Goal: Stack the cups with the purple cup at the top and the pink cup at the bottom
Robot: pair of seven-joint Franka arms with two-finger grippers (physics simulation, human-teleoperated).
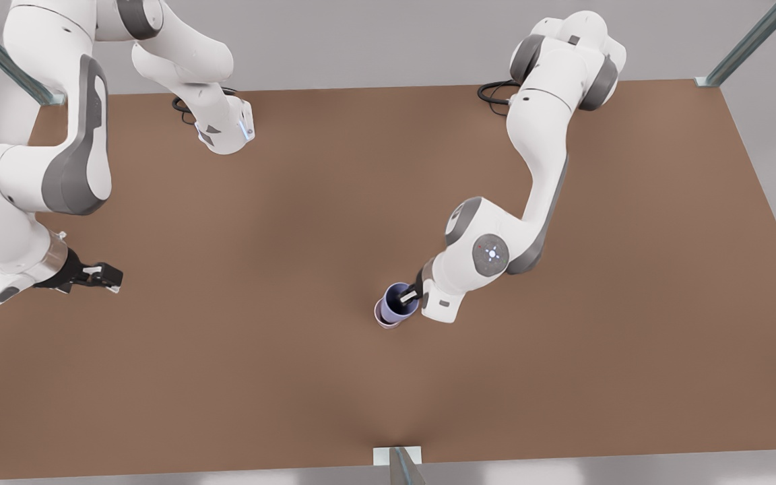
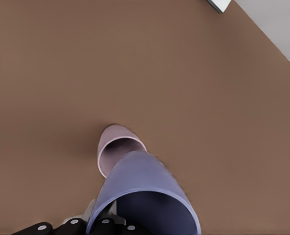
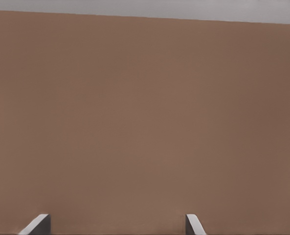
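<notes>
The pink cup [image 1: 382, 317] stands upright on the brown table [image 1: 240, 377], a little toward the near edge from centre. The purple cup [image 1: 401, 301] hangs right over it, its base at the pink cup's mouth; how far it sits inside I cannot tell. My left gripper [image 1: 413, 295] is shut on the purple cup's rim, one finger inside and one outside. From the left wrist, the purple cup [image 2: 140, 188] covers part of the pink cup [image 2: 116, 143]. My right gripper [image 1: 113, 276] waits open at the front view's left, its fingertips [image 3: 37, 225] over bare table.
A small metal bracket [image 1: 398, 457] sits at the table's near edge, with frame posts [image 1: 748, 44] at the far corners. Both arm bases stand along the far edge. Bare table stretches all around the cups.
</notes>
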